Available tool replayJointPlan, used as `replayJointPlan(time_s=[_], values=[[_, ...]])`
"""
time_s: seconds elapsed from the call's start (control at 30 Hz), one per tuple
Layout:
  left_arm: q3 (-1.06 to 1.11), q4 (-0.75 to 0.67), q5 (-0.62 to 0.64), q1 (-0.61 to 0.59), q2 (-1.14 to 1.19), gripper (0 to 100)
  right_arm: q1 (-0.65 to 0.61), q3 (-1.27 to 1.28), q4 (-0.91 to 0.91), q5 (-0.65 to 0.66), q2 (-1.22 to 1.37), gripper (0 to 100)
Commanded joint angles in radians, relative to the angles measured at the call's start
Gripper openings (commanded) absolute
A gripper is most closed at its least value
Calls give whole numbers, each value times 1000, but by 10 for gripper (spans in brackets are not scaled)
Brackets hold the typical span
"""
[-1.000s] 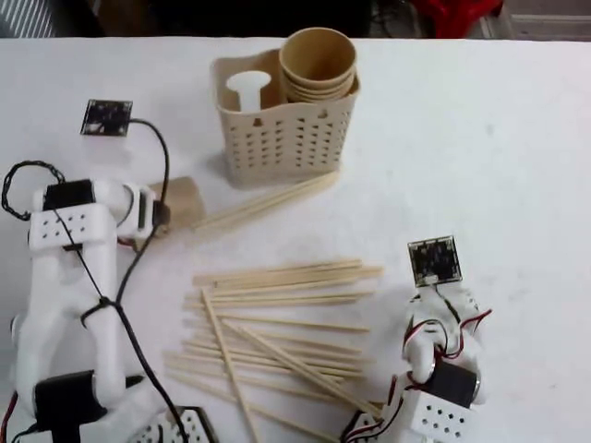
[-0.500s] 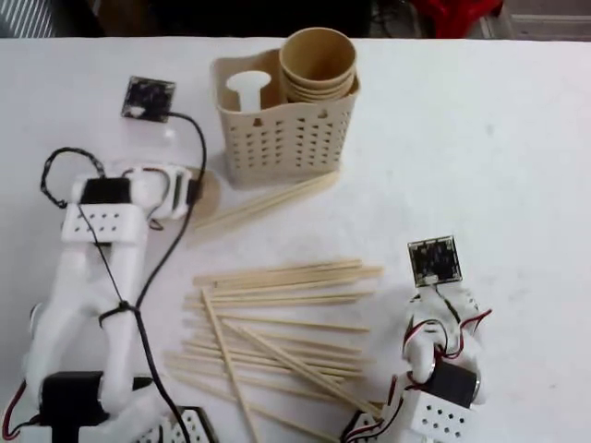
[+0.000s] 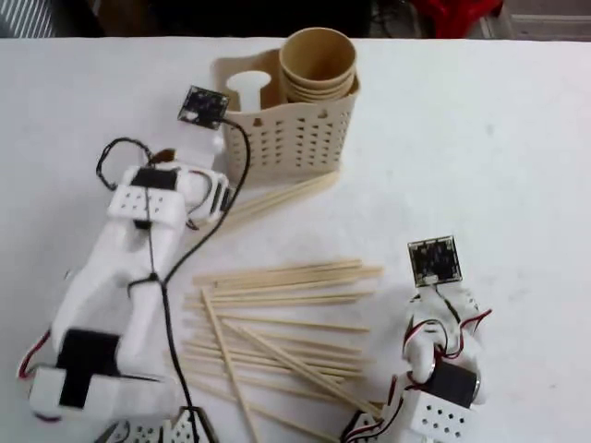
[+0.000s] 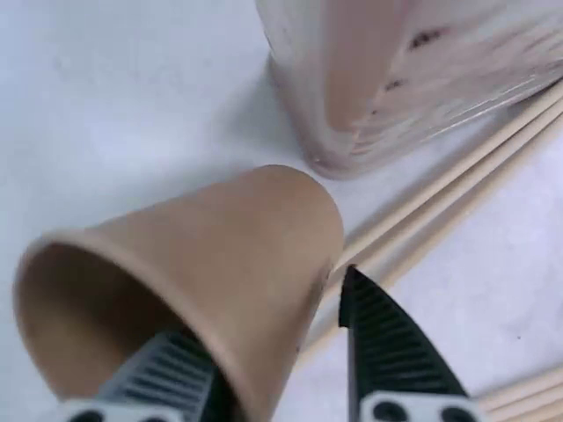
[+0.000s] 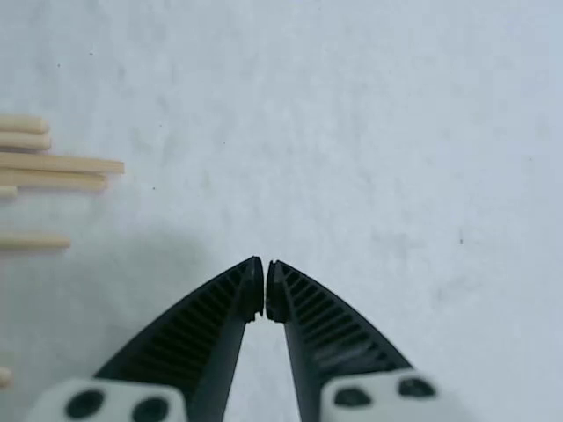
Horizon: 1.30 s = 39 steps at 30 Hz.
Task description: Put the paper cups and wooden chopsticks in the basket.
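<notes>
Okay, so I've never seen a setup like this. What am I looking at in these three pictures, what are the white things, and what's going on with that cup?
These are two small white robot arms at a white table. Each ends in a two-fingered gripper. The high view looks down from a fixed camera. The other two views come from little cameras on the arms' wrists, so the black fingers up close belong to that arm.

The left gripper holds a tilted paper cup by its wall, one finger inside and one outside, close beside the basket. The basket already holds a stack of cups. The right gripper is shut on nothing, over bare table. Loose wooden chopsticks lie between the arms, and a few more lie at the basket's foot.
</notes>
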Motion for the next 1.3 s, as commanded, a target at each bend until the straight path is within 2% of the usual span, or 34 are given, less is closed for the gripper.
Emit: replayJointPlan(time_s=[0.0,0.07,0.23,0.37,0.5,0.67,0.87,1.0,1.27], values=[[-120,64,5,8,19,73,8,6,7,5,-10,25],[-167,123,5,8,4,17,8,6,7,5,-10,25],[-353,350,2,8,-59,22,8,6,7,5,-10,25],[-618,525,-29,16,-94,23,8,6,7,5,-10,25],[-959,614,-38,59,-82,23,8,6,7,5,-10,25],[-1280,552,-40,197,12,23,8,6,7,5,-10,25],[-1450,427,-127,325,236,27,8,6,7,5,-10,25],[-1539,371,-166,358,390,27,8,6,7,5,-10,25],[-1691,376,-166,352,605,28,8,6,7,5,-10,25]])
